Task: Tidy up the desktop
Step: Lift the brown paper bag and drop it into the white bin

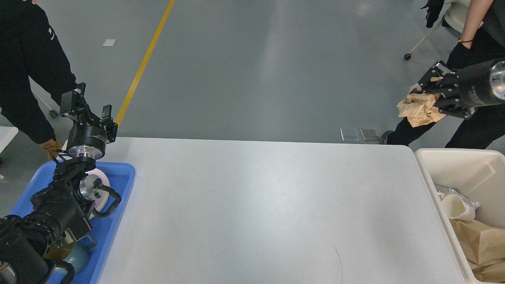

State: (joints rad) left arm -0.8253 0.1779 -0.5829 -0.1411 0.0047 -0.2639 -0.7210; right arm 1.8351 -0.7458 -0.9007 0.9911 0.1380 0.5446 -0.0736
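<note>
The white desktop [256, 205] fills the middle of the head view. High at the right, above the floor beyond the table's far right corner, my right gripper [428, 94] is shut on a crumpled brown paper wad [418, 108]. My left gripper [85, 102] points upward over the far left corner of the desktop, its fingers apart and holding nothing.
A blue tray [118, 185] at the left edge holds a white plate and a teal mug under my left arm. A cream-white bin [465, 169] at the right holds brown paper and a white cup [457, 207]. People stand at far left and far right.
</note>
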